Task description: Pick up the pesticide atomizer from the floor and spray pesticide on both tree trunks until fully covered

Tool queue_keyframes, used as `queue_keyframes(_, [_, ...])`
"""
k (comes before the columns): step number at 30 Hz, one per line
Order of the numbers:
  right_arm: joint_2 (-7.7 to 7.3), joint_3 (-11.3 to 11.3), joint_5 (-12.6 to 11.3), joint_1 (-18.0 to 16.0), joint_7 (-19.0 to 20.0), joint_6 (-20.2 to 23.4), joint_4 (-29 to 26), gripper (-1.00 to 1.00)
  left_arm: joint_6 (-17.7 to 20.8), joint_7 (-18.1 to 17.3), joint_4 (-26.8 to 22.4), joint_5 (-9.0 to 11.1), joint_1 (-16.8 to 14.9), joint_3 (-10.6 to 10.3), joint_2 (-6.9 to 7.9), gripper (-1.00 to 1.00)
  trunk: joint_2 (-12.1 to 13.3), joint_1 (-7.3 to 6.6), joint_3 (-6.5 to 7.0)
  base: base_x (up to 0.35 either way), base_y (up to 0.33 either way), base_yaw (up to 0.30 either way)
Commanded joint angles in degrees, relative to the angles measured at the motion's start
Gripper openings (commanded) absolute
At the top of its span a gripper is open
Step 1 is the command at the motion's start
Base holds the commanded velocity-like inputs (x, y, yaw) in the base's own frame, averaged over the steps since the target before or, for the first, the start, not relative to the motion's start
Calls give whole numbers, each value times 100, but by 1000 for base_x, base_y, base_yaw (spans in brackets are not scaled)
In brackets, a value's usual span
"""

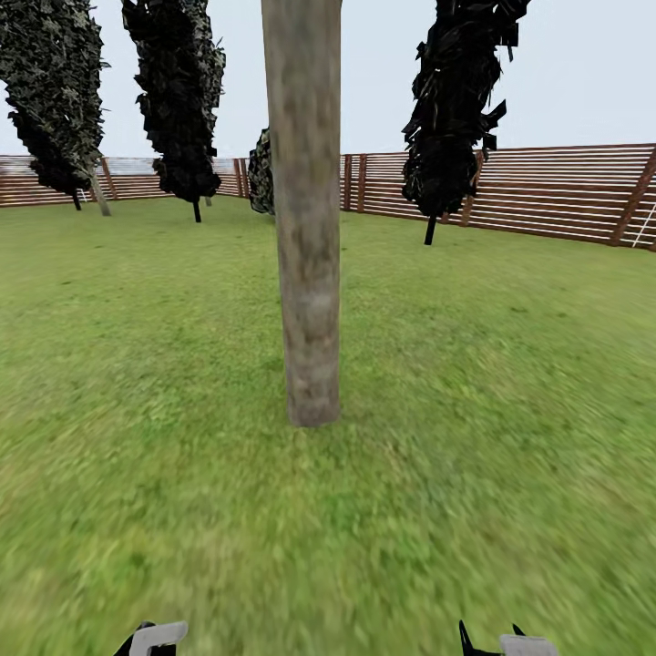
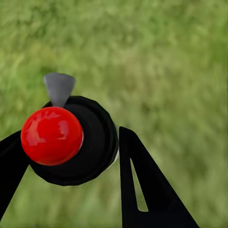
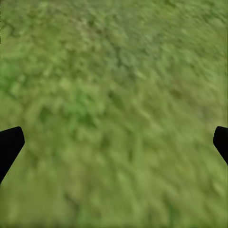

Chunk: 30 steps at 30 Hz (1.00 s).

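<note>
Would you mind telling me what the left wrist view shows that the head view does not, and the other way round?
The left wrist view shows the left gripper closed around a black sprayer with a red round top and a grey nozzle, hanging over the grass.

The head view shows a thick bare tree trunk straight ahead, dark slim trees behind it, and a brown slatted fence around the lawn.

Both views share the green grass.

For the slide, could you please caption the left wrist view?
Left gripper shut on the pesticide atomizer, its red cap facing the camera, above blurred green grass.
</note>
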Motion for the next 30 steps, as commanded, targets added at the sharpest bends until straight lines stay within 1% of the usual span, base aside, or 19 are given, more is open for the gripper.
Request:
queue_keyframes(1, [4,-27,49,-4,10,-18,2,100,-17,10,4,9,-3,0,0,-100,-2,-1,-5,1,0,0])
queue_keyframes(3, [9,-24,44,-4,16,-18,0,100,-17,10,4,9,-3,1,0,-100,-2,-1,-5,0,0,0])
queue_keyframes(4, [76,-20,46,-4,14,-19,-1,100,-18,10,4,9,-3,2,0,-100,-2,-1,-5,0,0,0])
queue_keyframes(7, [146,-23,56,-4,11,-29,-5,100,-19,-4,2,7,-3,0,3,-100,-2,-1,-5,0,0,0])
queue_keyframes(9, [150,-27,78,-4,10,-29,-3,100,-15,-38,-10,-2,-9,-2,15,-100,-2,-1,-5,0,0,0])
queue_keyframes(11, [110,-33,308,-5,29,-10,-49,100,-7,-259,-7,-83,-34,-76,170,-100,-2,-1,-5,0,0,0])
queue_keyframes(12, [103,-32,522,-6,35,-7,-57,100,-3,-481,-23,-123,-46,-115,236,-100,-2,-1,-5,0,0,0])
queue_keyframes(13, [98,-31,844,-18,41,-4,-62,100,3,-807,-43,-174,-60,-155,309,-100,-2,-1,-5,0,0,0])
queue_keyframes(14, [92,-31,1249,-40,46,2,-65,100,9,-1222,-71,-231,-76,-181,383,-100,-2,-1,-5,0,0,0])
queue_keyframes(16, [90,-32,2199,-161,51,19,-69,100,41,-2207,-127,-326,-160,-208,569,-100,-2,-1,-5,0,0,0])
queue_keyframes(17, [90,-32,2446,-205,54,24,-69,100,46,-2468,-136,-345,-200,-212,622,-100,-2,-1,-5,0,0,0])
queue_keyframes(18, [98,-33,2936,-308,86,39,-67,100,58,-3002,-147,-387,-298,-220,729,-100,-2,-1,-5,0,0,0])
queue_keyframes(20, [119,-36,3813,-535,391,177,-59,100,86,-4056,-154,-531,-523,-229,935,-100,-2,-1,-5,0,0,0])
queue_keyframes(21, [130,-37,4149,-651,696,322,-62,100,118,-4532,-153,-649,-639,-231,1016,-100,-2,-1,-5,0,0,0])
queue_keyframes(22, [135,-38,4280,-706,881,410,-66,100,142,-4750,-153,-717,-696,-232,1050,-100,-2,-1,-5,0,0,0])
queue_keyframes(24, [151,-38,4591,-929,1698,775,-86,100,280,-5447,-154,-1067,-894,-234,1140,-100,-2,-1,-5,0,0,0])
queue_keyframes(27, [159,-39,4748,-1314,2810,1089,-176,100,562,-5992,-171,-1781,-1088,-235,1184,-100,-2,-1,-5,0,0,0])
queue_keyframes(29, [174,-34,4789,-1710,3811,1186,-212,100,803,-6203,-269,-2600,-1159,-235,1131,-100,-2,-1,-5,0,0,0])
queue_keyframes(30, [183,-32,4796,-1843,4116,1201,-215,100,881,-6259,-342,-2852,-1178,-235,1100,-100,-2,-1,-5,0,0,0])
